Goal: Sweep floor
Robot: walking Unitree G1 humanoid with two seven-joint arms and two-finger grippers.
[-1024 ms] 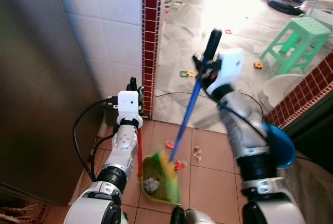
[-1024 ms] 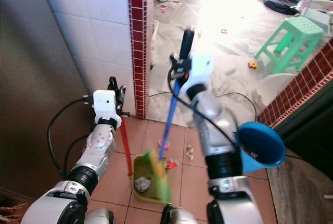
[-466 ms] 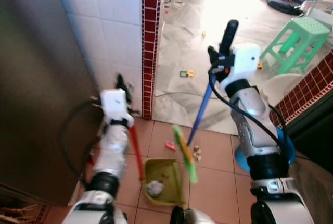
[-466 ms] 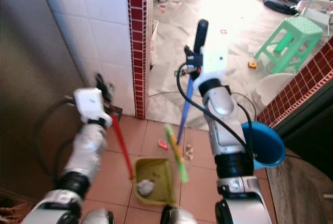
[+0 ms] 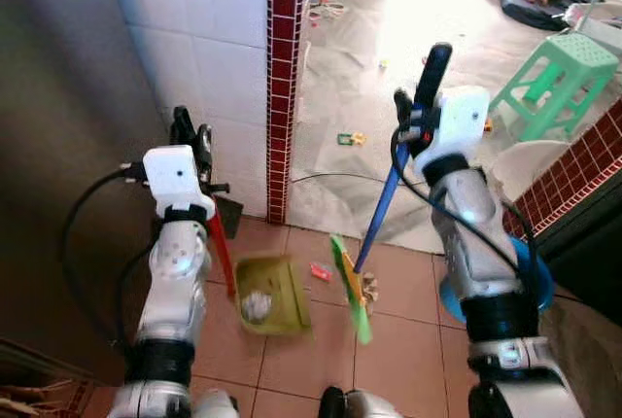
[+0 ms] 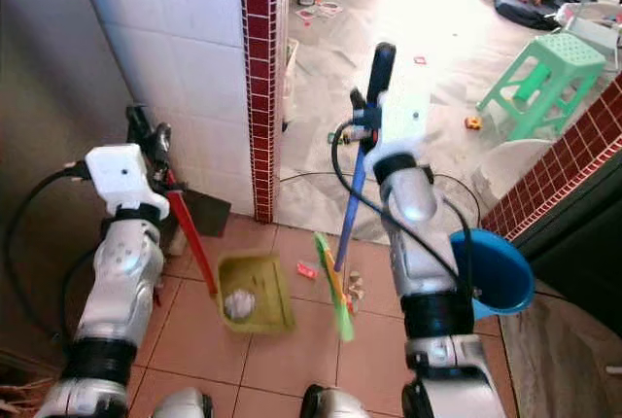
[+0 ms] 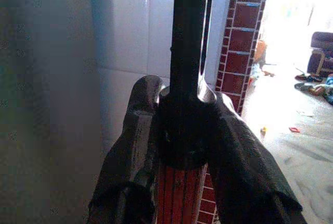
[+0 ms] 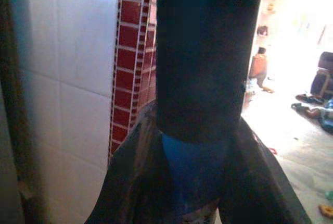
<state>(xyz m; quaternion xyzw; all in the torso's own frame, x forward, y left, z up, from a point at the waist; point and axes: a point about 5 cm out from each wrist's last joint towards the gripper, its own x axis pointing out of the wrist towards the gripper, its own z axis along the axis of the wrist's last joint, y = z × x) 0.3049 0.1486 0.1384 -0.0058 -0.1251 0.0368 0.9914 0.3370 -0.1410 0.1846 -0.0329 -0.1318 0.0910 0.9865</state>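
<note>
Yellow-green dustpan (image 5: 272, 294), holding crumpled paper, has slid toward the wall, clear of the broom head (image 5: 350, 287). Left tool (image 5: 185, 131) clamps its red handle; right tool (image 5: 413, 112) grips the blue broomstick. Scraps (image 5: 321, 269) remain on the floor.

Dustpan (image 5: 271, 294) left of broom (image 5: 352, 287)
</note>
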